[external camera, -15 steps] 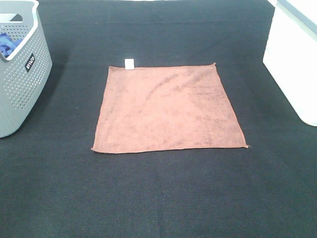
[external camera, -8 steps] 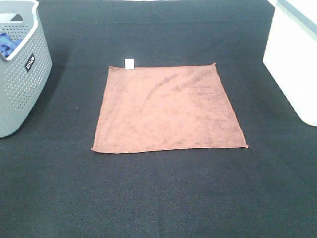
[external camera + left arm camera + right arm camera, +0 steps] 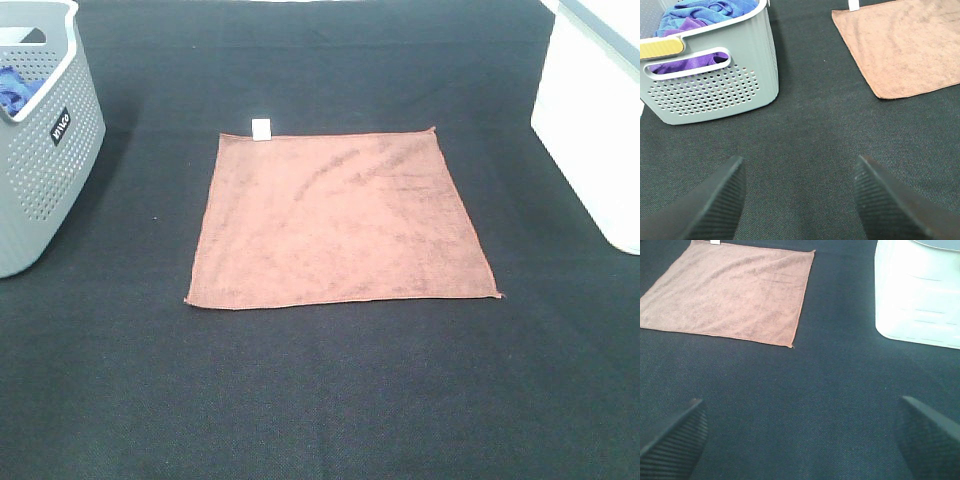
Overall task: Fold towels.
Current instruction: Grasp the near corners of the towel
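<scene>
While no fold is begun yet, the grey basket [image 3: 60, 170] is sitting outboard of the left hand [image 3: 800, 164], with blue and purple cloths [image 3: 705, 10] heaped inside it. The left hand is hanging released, jaws part open, nothing between them, low over bare counter [image 3: 320, 400].

The towel [image 3: 342, 218] is lying flat and square ahead of both hands, well apart from each. Its near corner on the left side is sitting ahead and inboard of that hand, and the white tag [image 3: 261, 128] is showing at the far corner.

The right hand [image 3: 801, 402] is likewise hanging released and empty. Its near corner is lying ahead and inboard, and the white bin [image 3: 590, 130] is standing outboard.

Judgement: the first fold is opening. Each hand should be heading for its own near corner and pinching only the hem. Both should be lifting together and carrying level to the far edge, so the corners are landing on corners. An uneven lift is likely skewing the fold.
</scene>
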Motion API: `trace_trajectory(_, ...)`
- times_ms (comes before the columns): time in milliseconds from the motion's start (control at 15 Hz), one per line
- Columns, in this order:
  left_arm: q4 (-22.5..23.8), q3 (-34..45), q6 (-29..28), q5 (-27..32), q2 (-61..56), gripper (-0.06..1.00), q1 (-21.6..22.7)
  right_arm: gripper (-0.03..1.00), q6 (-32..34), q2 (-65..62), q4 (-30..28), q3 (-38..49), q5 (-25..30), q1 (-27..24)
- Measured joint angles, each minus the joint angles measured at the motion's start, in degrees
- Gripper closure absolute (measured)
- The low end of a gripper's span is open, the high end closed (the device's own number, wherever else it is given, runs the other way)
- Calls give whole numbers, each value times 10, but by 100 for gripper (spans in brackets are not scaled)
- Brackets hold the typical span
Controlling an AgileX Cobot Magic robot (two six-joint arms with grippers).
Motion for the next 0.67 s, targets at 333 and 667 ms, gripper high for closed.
trace_trajectory(333,0,0,0,0,0,34,0,2,0,0,0,0,0,0)
trace_trajectory(667,-1,0,0,0,0,34,0,2,0,0,0,0,0,0)
